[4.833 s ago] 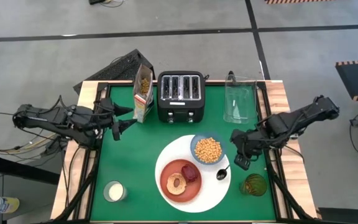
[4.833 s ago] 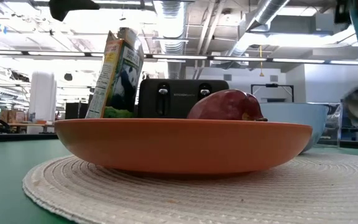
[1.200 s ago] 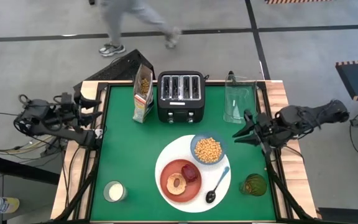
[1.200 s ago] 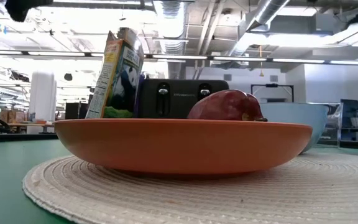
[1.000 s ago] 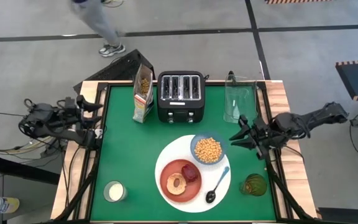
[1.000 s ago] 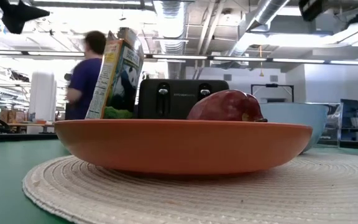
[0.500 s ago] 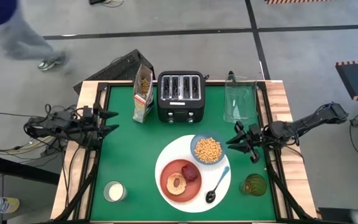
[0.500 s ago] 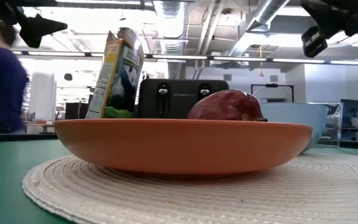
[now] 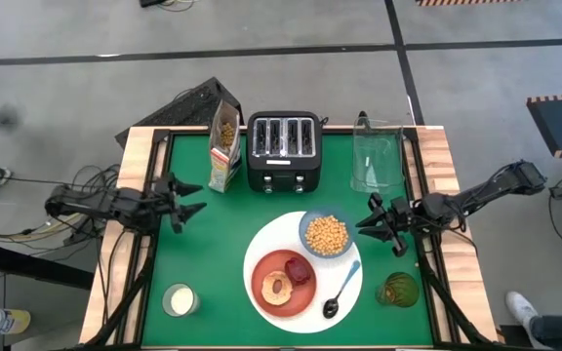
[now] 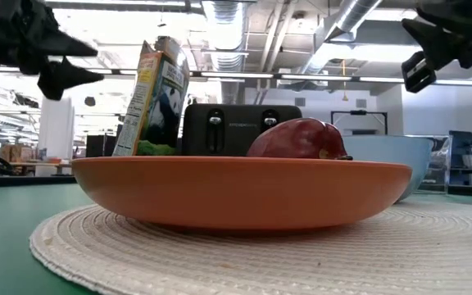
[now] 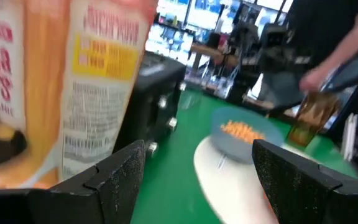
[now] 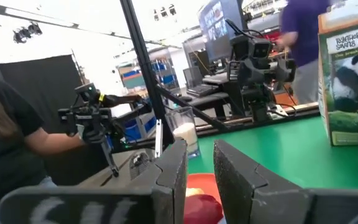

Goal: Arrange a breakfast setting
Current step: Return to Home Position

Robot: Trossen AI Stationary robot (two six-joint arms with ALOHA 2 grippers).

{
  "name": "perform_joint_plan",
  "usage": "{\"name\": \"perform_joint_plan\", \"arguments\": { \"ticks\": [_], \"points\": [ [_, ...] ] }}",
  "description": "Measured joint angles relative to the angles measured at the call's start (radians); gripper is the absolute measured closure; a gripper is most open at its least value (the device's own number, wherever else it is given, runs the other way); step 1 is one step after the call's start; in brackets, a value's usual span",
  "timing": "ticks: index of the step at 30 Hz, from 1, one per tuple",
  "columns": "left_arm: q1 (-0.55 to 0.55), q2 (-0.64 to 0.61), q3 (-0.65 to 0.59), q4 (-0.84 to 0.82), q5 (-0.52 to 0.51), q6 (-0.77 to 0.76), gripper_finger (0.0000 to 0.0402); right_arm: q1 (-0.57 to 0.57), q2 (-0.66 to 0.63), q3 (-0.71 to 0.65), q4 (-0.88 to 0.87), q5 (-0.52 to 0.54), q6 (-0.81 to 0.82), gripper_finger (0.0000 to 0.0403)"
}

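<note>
My left gripper (image 9: 185, 203) hangs spread wide and empty over the left edge of the green table (image 9: 203, 263). My right gripper (image 9: 364, 224), fingers only slightly apart and empty, hangs at the right edge beside the blue bowl (image 9: 303, 227) of cereal (image 9: 327, 235). At lower centre the white mat (image 9: 257, 250) carries that bowl, the orange plate (image 9: 260, 296) with the bagel (image 9: 279, 287) and the red piece (image 9: 299, 269), and the spoon (image 9: 340, 291).

A green-topped table (image 9: 203, 244) with a wooden rim is carrying six things. A cereal box (image 9: 225, 146), black toaster (image 9: 283, 149) and clear jug (image 9: 376, 156) are standing along the far edge. A round white woven mat (image 9: 266, 242) is lying near centre, between a glass of milk (image 9: 179, 299) near-left and a green glass (image 9: 398, 290) near-right.
</note>
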Motion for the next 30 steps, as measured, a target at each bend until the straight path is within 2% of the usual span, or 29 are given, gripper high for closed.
{"name": "perform_joint_plan", "arguments": {
  "ticks": [7,12,15,22,27,30],
  "points": [
    [0.0,0.0,-0.097,0.045,0.004,0.001,0.0119,0.0,0.001,0.0,-0.027,0.035,0.005,0.03],
    [0.0,0.002,-0.115,0.135,0.017,0.068,0.0119,0.0,0.001,-0.001,-0.013,0.038,0.005,0.03],
    [-0.001,0.0,-0.115,0.134,-0.022,0.05,0.0119,0.0,0.001,-0.001,-0.021,0.039,0.013,0.03],
    [0.0,0.024,-0.104,0.081,-0.055,0.07,0.0119,0.0,0.002,-0.001,-0.108,0.039,0.121,0.03],
    [0.0,0.065,-0.098,0.046,-0.038,0.048,0.0119,0.002,0.003,-0.002,-0.182,0.039,0.265,0.03],
    [0.0,0.082,-0.098,0.046,-0.026,0.024,0.0119,0.002,0.003,-0.002,-0.228,0.039,0.294,0.03]
  ]
}}
